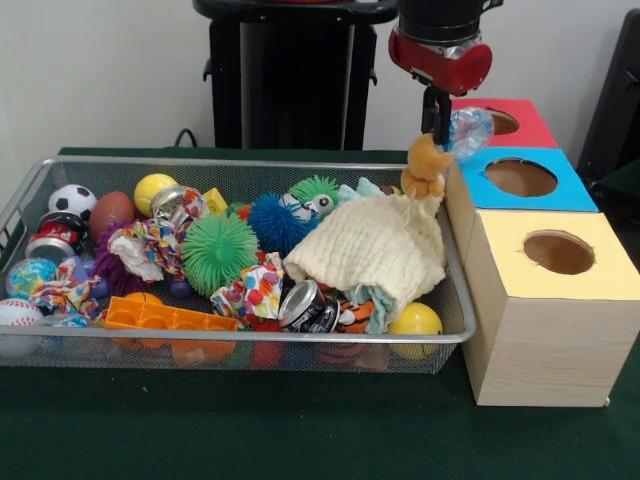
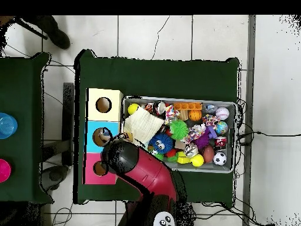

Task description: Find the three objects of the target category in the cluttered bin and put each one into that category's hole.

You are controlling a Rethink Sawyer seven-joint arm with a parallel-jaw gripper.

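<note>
A: Near side?
B: Bin [image 1: 40, 345], lower left, full of toys and cans; no bottles show among them.
A: Farther back?
B: Gripper [image 1: 447, 128], upper right, fingers clamped on a bottle [image 1: 470, 130] raised near the blue hole [image 1: 520, 177]. Drop pending; how many remain, I cannot tell.

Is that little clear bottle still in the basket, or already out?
Out. The clear bottle hangs at the gripper, above the blue-topped hole, beyond the basket rim.
</note>
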